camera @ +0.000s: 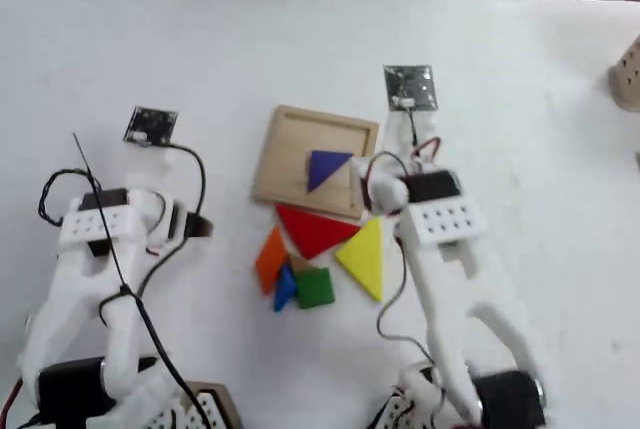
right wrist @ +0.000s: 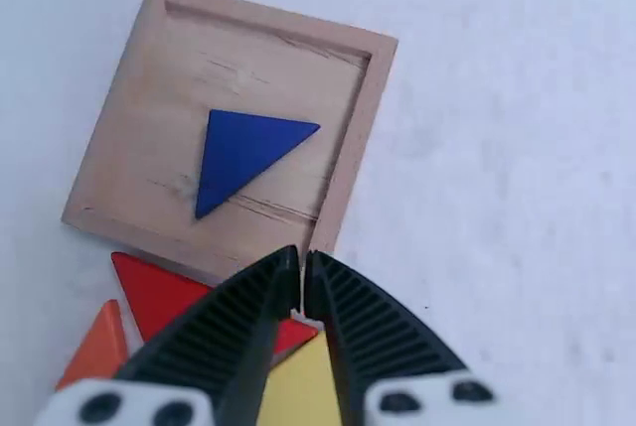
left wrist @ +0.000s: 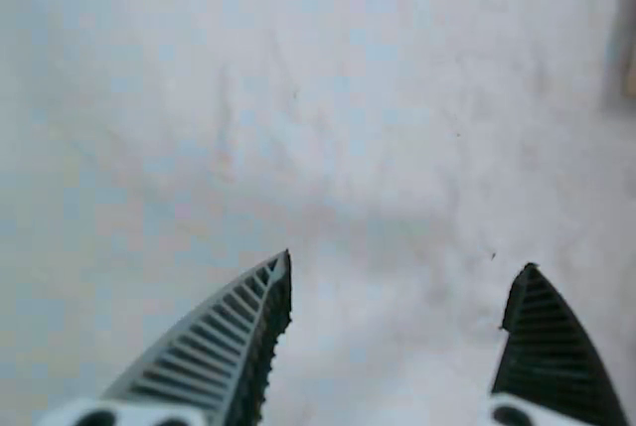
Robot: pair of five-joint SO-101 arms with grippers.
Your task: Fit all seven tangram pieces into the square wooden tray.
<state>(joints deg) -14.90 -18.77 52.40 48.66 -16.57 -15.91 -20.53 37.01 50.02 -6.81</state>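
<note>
The wooden tray [camera: 295,149] sits mid-table with 1 blue triangle [camera: 325,167] inside. Near it lie the red triangle [camera: 312,229] and yellow triangle [camera: 367,257], seemingly thin, stiff and light; I'd pinch opposite edges. My right gripper [right wrist: 301,259] is closed and empty; my left gripper [left wrist: 406,262] is spread apart.

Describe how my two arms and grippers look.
Both arms are white plastic with black motor blocks. The left arm trails thin black cables; the right arm carries red and black wires. The left gripper and right gripper have black, ribbed, pointed fingers on white bases.
</note>
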